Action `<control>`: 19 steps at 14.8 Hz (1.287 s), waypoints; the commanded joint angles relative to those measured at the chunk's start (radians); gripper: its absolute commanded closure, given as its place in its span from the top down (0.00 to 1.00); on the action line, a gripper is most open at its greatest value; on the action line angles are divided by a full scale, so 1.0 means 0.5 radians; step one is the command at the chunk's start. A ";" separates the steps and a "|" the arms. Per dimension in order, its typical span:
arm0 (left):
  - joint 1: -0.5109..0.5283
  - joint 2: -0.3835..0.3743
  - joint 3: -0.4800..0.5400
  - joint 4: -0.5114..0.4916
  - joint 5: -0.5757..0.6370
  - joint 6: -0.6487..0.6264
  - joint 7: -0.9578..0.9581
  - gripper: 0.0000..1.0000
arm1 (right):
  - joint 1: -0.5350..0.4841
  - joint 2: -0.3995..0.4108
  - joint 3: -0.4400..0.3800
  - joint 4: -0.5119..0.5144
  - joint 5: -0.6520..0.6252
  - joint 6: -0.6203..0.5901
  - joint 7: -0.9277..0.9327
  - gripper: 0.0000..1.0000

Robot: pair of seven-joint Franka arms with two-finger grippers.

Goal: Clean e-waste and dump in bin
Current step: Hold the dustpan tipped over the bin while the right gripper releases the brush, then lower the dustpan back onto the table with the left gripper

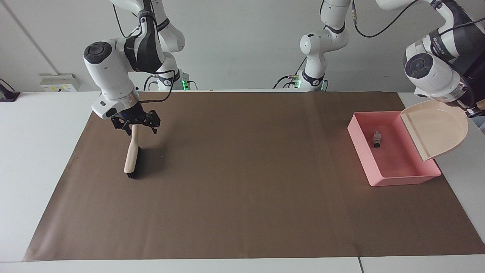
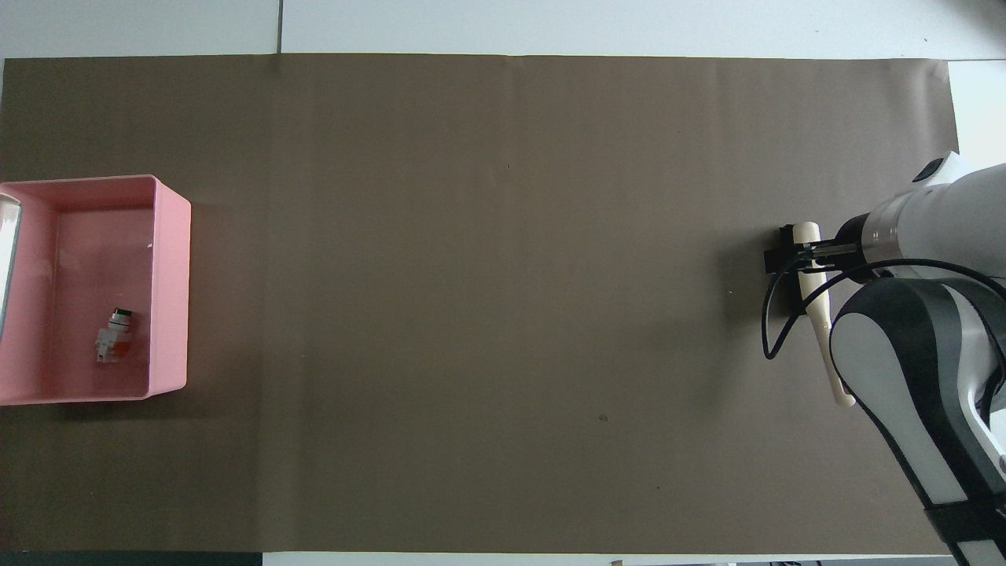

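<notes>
Surface: you see a white table covered by a brown paper mat, with a pale wall above the arm bases.
Bin: the pink bin sits on the mat at the left arm's end of the table.
E-waste: one small white part with a dark tip lies on the bin's floor; in the overhead view it rests close to the bin wall that faces the table's middle. The black blocky piece is not something you can make out in either view.
Dustpan: the beige dustpan hangs tilted over the bin's outer edge, its mouth turned down toward the bin's inside.
Left gripper: the left gripper is clamped on the dustpan's handle at the frame edge; you see only part of it.
Brush: the brush lies on the mat at the right arm's end, bristles dark, its pale handle pointing toward the robots.
Right gripper: the right gripper hangs high above the brush with its fingers spread apart, gripping nothing.
</notes>
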State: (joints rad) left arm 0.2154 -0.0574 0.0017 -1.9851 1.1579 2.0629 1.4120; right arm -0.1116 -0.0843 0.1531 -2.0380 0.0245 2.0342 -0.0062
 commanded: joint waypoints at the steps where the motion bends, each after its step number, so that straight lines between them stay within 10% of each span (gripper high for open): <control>1: -0.017 -0.158 0.006 -0.024 -0.262 -0.054 0.219 0.01 | -0.016 0.031 -0.012 0.253 -0.009 -0.126 0.070 0.99; 9: -0.510 -0.265 0.000 -0.125 -1.045 -0.414 0.213 0.00 | 0.236 0.079 -0.447 0.974 -0.113 -1.141 0.276 0.99; 19: -1.063 -0.057 -0.006 -0.429 -1.309 -0.080 -0.556 0.00 | 0.199 0.031 -0.438 0.870 -0.086 -1.062 0.176 0.99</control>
State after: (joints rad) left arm -0.3036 -0.1043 -0.0176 -2.1630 0.5154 1.9530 1.1771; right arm -0.0062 -0.0652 -0.0743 -1.5964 -0.0080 1.4804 0.1127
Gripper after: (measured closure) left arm 0.665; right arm 0.004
